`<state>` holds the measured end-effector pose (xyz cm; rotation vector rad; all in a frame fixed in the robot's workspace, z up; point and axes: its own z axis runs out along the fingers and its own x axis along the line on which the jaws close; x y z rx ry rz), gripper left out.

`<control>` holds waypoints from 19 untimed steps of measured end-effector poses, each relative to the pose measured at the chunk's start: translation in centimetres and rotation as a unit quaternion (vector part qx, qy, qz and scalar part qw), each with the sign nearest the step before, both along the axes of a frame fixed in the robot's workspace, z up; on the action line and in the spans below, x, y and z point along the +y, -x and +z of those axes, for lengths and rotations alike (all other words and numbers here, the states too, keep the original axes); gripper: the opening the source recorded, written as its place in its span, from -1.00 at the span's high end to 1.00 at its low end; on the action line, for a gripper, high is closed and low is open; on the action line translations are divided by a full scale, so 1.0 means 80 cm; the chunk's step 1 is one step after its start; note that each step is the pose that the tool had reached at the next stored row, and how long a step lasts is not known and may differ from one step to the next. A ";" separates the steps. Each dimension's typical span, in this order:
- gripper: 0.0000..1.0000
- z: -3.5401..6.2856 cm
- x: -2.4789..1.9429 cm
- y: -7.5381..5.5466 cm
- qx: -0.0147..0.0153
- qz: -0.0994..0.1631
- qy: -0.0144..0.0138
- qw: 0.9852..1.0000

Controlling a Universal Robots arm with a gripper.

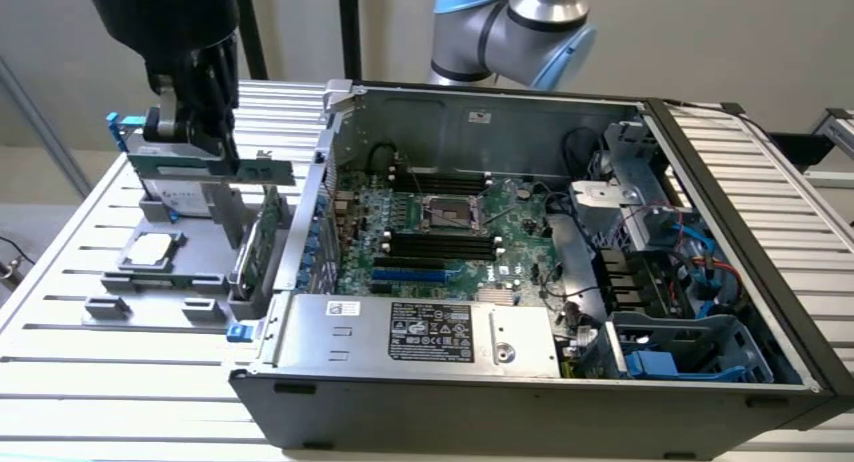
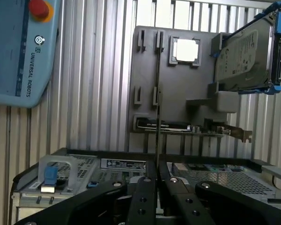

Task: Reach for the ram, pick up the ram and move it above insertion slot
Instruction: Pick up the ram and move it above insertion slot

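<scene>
While the exterior view has the gripper [image 1: 200, 132] up over the grey parts tray [image 1: 160, 282] beside the open PC case [image 1: 561, 382], the wrist view gets in close; its fingers [image 2: 145, 187] are clamped on the ram [image 2: 158, 112], a thin stick edge-on, sticking straight out past the fingertips.

The long, thin green ram stick [image 2: 158, 117] stands upright on edge, clamped between the gripper's [image 2: 158, 176] black fingers.
</scene>
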<state>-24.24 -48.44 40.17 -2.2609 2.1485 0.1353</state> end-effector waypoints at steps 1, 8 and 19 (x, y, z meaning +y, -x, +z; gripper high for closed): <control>0.73 0.001 0.0000 -0.006 0.000 0.000 -0.001 1.000; 0.73 0.003 0.0000 -0.045 0.000 0.000 -0.009 1.000; 0.73 0.002 0.0065 -0.108 0.000 0.000 -0.010 1.000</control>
